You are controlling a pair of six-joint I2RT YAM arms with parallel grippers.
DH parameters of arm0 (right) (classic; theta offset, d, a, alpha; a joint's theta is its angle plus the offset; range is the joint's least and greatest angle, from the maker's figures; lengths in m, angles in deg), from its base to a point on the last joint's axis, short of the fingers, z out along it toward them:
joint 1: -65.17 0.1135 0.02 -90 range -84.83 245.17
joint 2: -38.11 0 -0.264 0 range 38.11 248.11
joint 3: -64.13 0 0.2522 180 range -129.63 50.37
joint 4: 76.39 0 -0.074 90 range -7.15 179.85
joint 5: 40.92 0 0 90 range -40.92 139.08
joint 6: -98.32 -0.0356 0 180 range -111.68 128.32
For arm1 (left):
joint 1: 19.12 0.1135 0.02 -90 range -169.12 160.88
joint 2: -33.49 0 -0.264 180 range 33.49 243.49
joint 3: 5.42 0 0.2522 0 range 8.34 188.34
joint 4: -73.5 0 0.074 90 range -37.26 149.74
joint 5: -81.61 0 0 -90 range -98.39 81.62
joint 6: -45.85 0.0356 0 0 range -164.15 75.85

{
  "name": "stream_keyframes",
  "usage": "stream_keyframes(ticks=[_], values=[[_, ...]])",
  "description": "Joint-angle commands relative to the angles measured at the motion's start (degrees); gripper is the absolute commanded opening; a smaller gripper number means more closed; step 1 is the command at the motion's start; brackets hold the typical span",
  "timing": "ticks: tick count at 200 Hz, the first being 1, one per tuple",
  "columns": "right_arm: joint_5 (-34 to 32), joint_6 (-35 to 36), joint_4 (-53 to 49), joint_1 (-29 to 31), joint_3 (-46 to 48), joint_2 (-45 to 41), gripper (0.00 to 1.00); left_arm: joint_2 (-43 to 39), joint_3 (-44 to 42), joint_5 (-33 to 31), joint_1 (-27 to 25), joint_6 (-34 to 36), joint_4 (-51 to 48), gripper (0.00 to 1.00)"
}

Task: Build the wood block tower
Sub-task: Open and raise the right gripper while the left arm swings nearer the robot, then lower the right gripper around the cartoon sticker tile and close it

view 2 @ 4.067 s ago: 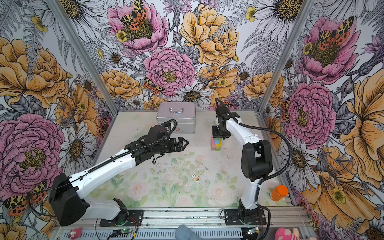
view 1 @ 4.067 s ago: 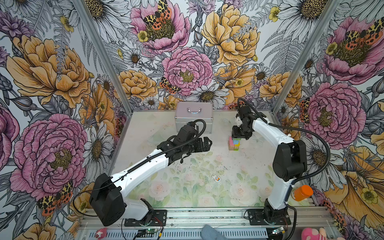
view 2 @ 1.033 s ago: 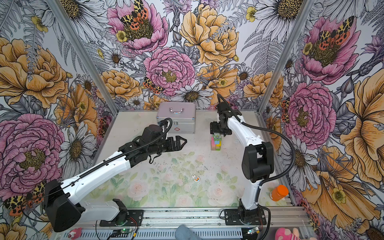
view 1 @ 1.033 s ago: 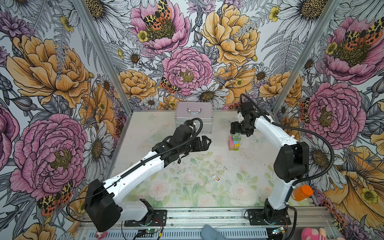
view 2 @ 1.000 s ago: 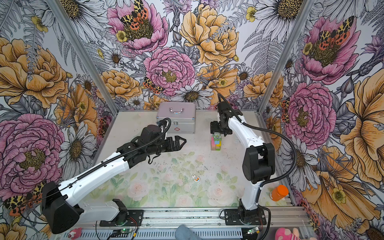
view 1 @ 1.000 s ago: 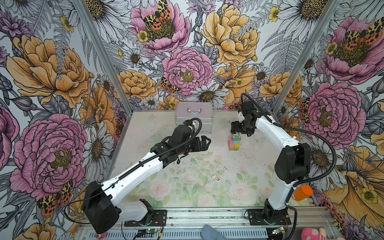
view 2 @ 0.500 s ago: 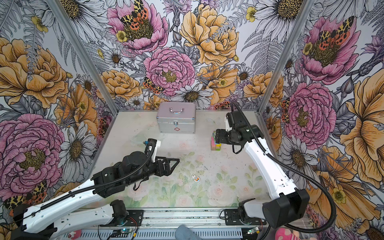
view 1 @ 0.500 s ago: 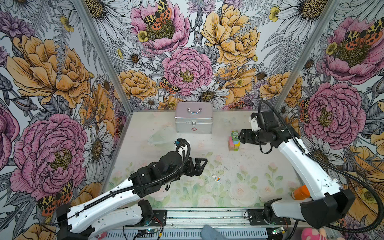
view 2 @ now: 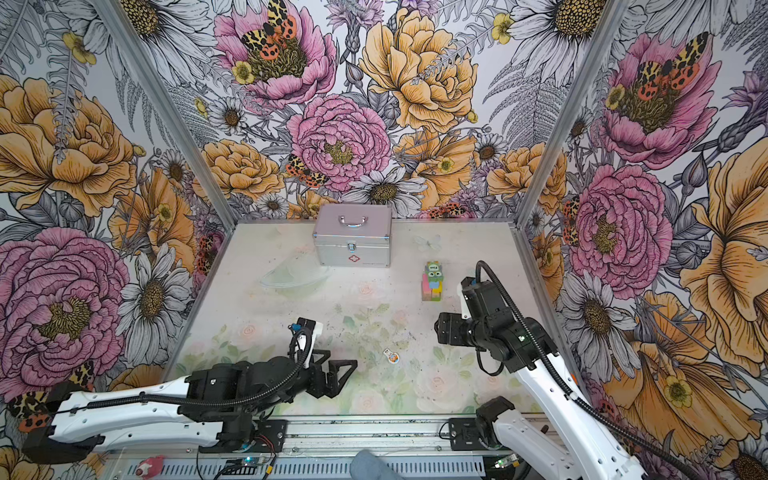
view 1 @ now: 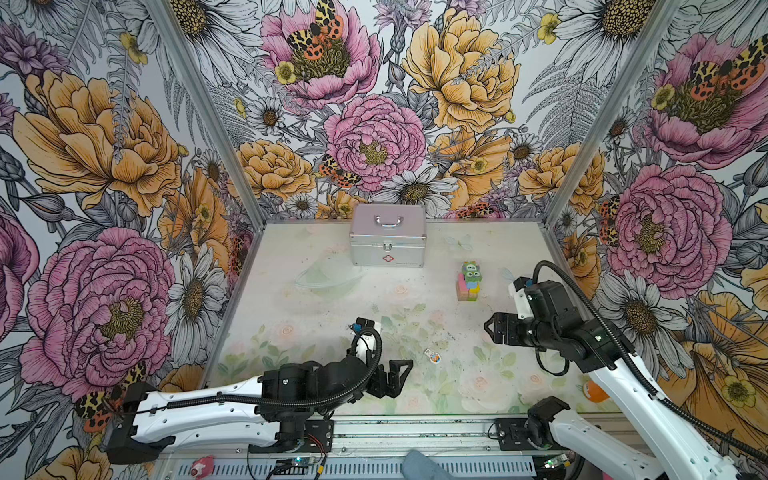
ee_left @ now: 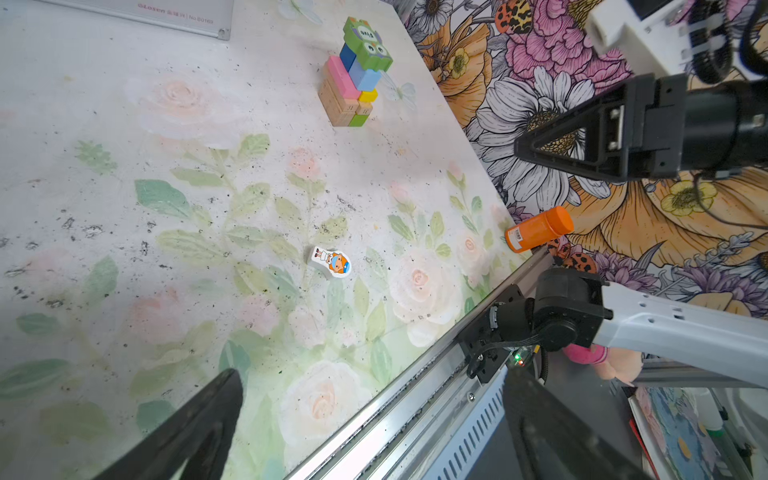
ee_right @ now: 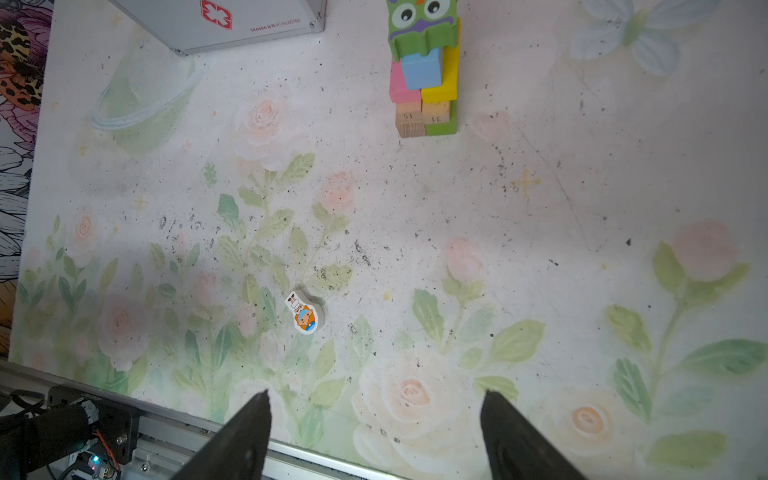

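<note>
Standing on the pale flowered table [view 1: 316,316] inside floral walls [view 1: 374,137], the tower [view 1: 469,282] is at eleven o'clock, well apart, from the right gripper [view 1: 489,328], spread wide and empty like the left gripper [view 1: 401,374].

In the right wrist view the frame edge is cutting off the tower [ee_right: 424,66] at its green monster face, and most of the silver case [ee_right: 216,20]. In a top view the right arm [view 1: 631,399] is hiding most of the orange bottle [view 1: 595,390]; the flat figure piece [view 1: 433,356] is showing too small to make out.
</note>
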Motion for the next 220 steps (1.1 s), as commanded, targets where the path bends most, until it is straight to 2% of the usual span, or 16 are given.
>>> stream_keyframes(ticks=[1,25,63,137,162,183,220], values=[[-0.73,-0.18,-0.95,0.30,0.26,-1.05,0.81,1.73,2.20,-3.27,-0.51,1.82,0.84,0.99],[-0.47,0.20,-0.62,0.27,0.39,-0.61,0.81,4.12,3.69,-2.51,0.20,6.19,2.79,0.99],[0.28,0.55,2.36,0.32,2.74,1.11,0.81,7.98,7.13,4.54,3.96,12.38,4.97,0.99],[3.73,1.61,10.59,0.59,5.04,11.18,0.79,16.49,15.92,27.41,15.32,24.38,7.72,0.99],[4.09,1.35,13.35,0.97,5.87,14.73,0.75,17.08,18.04,34.63,20.07,26.26,8.96,0.99],[4.49,0.74,15.81,1.95,6.62,17.04,0.67,16.50,18.65,38.77,24.01,26.63,9.54,0.99],[4.50,-1.57,20.72,6.76,7.73,21.34,0.59,13.83,16.81,42.42,28.57,26.68,9.72,0.99]])
